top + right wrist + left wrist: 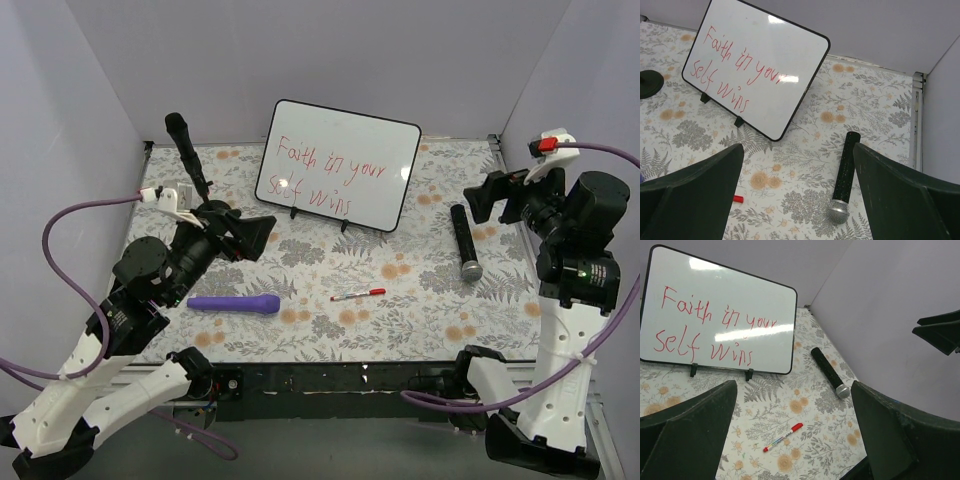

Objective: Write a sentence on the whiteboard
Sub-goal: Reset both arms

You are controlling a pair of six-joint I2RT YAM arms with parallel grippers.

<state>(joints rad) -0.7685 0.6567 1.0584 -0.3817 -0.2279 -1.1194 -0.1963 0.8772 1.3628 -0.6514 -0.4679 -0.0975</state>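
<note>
We see the whiteboard [330, 125] propped on small black feet at upper centre of the frame, on the floral tabletop [420, 290]. The sentence [335, 165], two slanting red lines, reads "Faith in your self wins". The left end effector [262, 235] and the right end effector [478, 202] both gape apart.

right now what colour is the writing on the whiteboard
Red sentence on the whiteboard, clearest in left wrist view.

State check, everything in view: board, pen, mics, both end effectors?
whiteboard: upright on its feet, written on
sentence: two red lines, readable
marker: capped, lying flat on the table
black microphone: lying flat, right side
purple microphone: lying flat, near left
standing microphone: upright, tilted, far left
left end effector: open, empty
right end effector: open, empty
</note>
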